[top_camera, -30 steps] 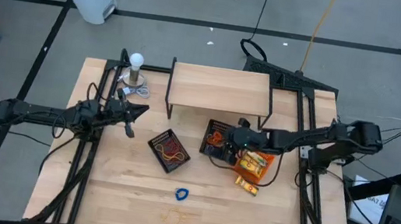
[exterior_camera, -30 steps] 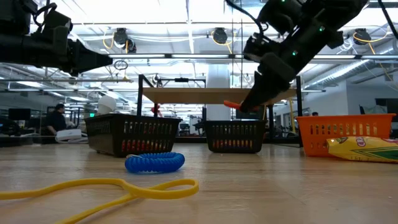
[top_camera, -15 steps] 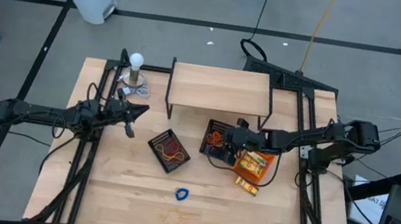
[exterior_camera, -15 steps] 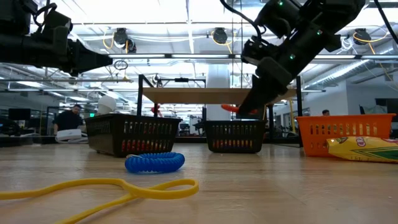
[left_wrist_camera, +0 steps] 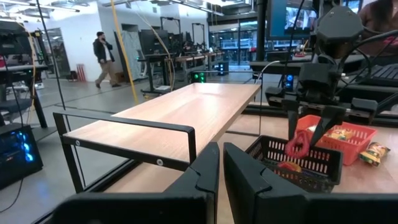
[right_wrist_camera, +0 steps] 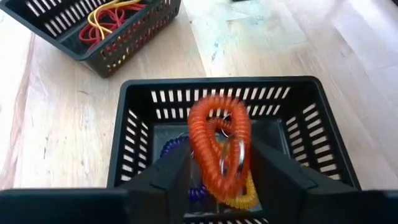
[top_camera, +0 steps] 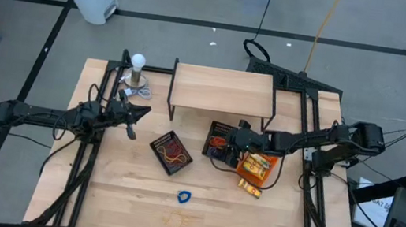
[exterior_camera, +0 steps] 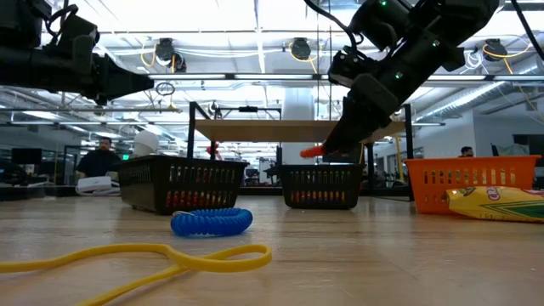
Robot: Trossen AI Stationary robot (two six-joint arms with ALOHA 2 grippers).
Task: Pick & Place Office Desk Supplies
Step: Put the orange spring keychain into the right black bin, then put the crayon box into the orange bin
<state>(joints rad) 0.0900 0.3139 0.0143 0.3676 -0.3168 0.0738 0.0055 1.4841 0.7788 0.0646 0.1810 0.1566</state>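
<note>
High view. Wooden table [top_camera: 197, 208] with a small wooden shelf [top_camera: 222, 91] at 12 o'clock. White ball on a stand [top_camera: 138, 63] at 10 o'clock, near the shelf's corner. Left gripper [top_camera: 137, 112] waits at 9 o'clock, just beside the ball, fingers pressed together and empty. Left black basket [top_camera: 171, 152], near centre, holds red and yellow bands. Right black basket [top_camera: 220, 141] sits at 2 o'clock of it, with the right gripper [top_camera: 241, 137] over its middle. Orange tray [top_camera: 257, 166] stands a small gap from that basket's side; yellow packet [top_camera: 250, 187] lies just beside the tray at 5 o'clock. Blue coil [top_camera: 184, 198] and a faint yellow band [top_camera: 176, 221] lie at 6 o'clock, well apart from the baskets.

Low view. Blue coil and yellow band lie in front; the baskets stand behind. The right gripper hangs above the right basket with an orange coil [exterior_camera: 313, 151] at its tip.

Left wrist view. The shelf stands to the left of the right basket; a person walks in the room beyond.

Right wrist view. The right gripper's fingers [right_wrist_camera: 168, 173] stand apart; the orange coil, with a metal ring, hangs between them over the basket's open top. Whether they touch it cannot be told. Blue and yellow coils lie inside.
</note>
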